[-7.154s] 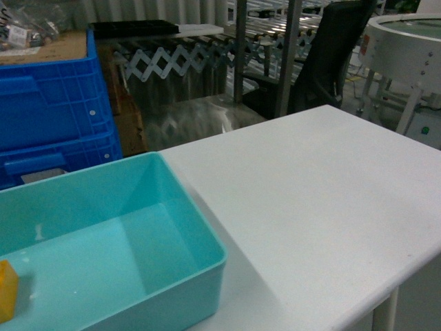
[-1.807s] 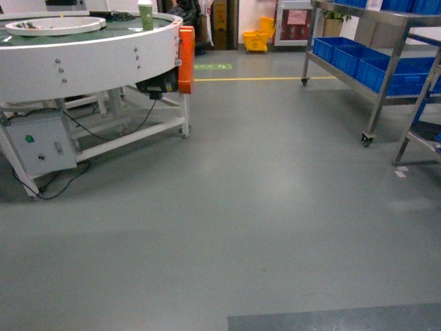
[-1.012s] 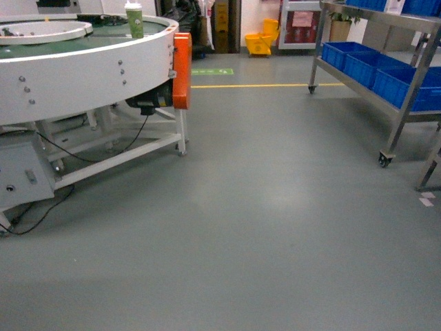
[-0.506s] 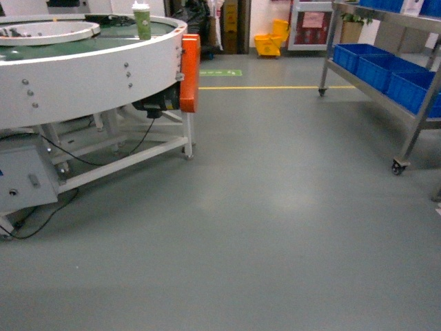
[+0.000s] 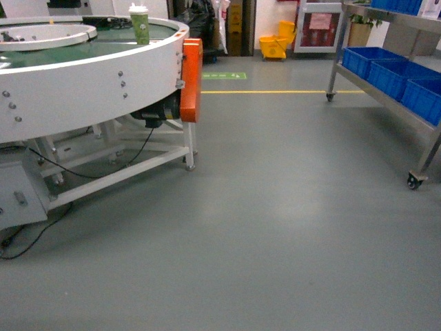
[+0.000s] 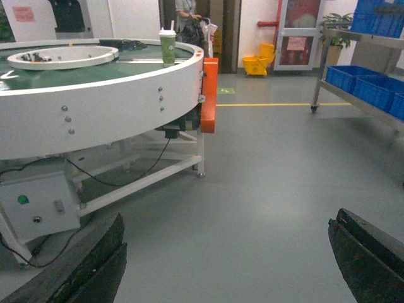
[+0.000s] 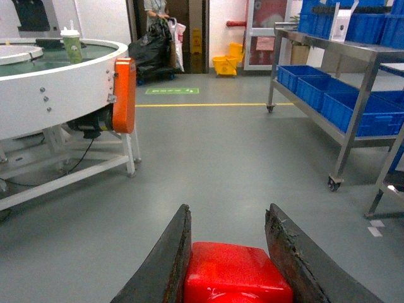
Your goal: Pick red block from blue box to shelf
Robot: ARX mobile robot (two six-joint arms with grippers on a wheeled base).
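Right gripper (image 7: 228, 252) clenched on the red block (image 7: 237, 274), held above grey floor (image 5: 289, 227). Left gripper (image 6: 227, 265) w/ fingers wide apart, nothing btwn them. Shelf (image 7: 353, 107) w/ blue crates (image 7: 328, 88) at right; round conveyor table (image 5: 89, 76) at left.

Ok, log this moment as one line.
phase: transit | right gripper: shut on red block | left gripper: open, empty | shelf: ahead right, not reached

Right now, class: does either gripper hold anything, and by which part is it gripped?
The right gripper holds the red block, clamped by its two opposite sides. The left gripper is open and holds nothing.
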